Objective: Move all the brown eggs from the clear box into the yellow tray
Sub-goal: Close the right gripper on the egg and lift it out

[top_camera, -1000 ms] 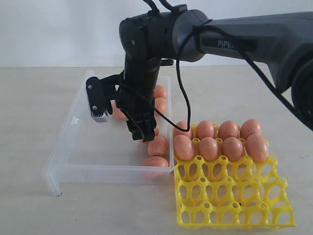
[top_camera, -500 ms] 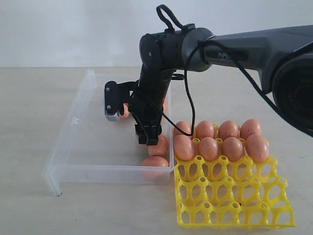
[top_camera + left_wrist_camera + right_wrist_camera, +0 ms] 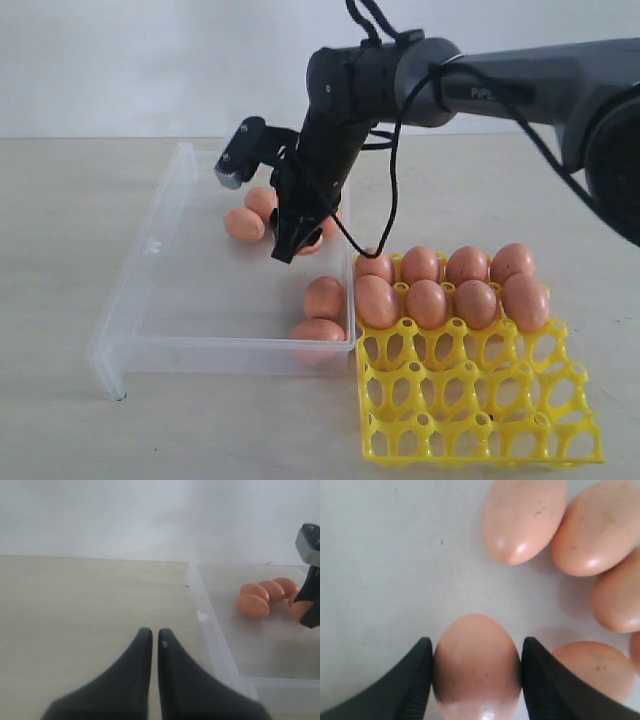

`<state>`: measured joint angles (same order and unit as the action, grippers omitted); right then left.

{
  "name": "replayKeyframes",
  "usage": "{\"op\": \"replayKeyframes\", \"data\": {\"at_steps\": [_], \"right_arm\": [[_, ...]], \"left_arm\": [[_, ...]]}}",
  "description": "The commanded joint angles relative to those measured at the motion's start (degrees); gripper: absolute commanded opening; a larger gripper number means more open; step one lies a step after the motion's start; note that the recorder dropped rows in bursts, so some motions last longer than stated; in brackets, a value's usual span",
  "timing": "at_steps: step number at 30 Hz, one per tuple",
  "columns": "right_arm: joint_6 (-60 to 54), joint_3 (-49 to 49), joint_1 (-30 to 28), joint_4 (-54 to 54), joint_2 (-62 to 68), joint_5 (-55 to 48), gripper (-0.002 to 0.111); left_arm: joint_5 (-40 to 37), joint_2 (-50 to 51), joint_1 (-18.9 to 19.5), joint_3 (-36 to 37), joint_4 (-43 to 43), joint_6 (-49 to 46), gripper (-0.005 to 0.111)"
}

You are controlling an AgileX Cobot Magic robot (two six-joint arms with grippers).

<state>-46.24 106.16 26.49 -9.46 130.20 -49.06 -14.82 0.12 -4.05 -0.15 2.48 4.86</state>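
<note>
Brown eggs point(image 3: 323, 298) sit divided between two containers as the right gripper point(image 3: 284, 250), inside the clear box point(image 3: 150, 250), presses its fingers against both sides of a single egg point(image 3: 476, 670). A second earlier the arm stood further toward the box's left wall and the fingers reached lower, partly covering two eggs at the box's far side that are now in plain sight. The tray's load is unchanged.

Only the left wrist view shows the left gripper point(image 3: 151, 632) — fingers drawn almost together with a thin slit between them, holding nothing, over bare table point(image 3: 75, 605) outside the box's left wall. Only the right wrist view shows the grip up close. There the single egg fills the gap between the dark fingers, with at least four more eggs beyond it on the box floor. Whether it has lifted off that floor cannot be told.

Loose eggs remain in the box, two of them near its front right corner. Just beside the box's right wall, the yellow tray point(image 3: 480, 400) carries eight eggs in its two far rows — the nearer cups bare.
</note>
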Motion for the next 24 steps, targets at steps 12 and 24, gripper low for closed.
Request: {"op": "replayKeyframes", "data": {"at_steps": [12,24], "right_arm": [[11.66,-9.79,-0.17,-9.41,-26.82,-0.47,0.000],[40.44,-75.10,-9.98,-29.37,-62.10,81.17,0.000]], "left_arm": [[0.48,-0.12,0.19,0.15,-0.14,-0.13,0.004],[0.48,-0.12,0.19,0.15,-0.14,-0.13,0.004]]}}
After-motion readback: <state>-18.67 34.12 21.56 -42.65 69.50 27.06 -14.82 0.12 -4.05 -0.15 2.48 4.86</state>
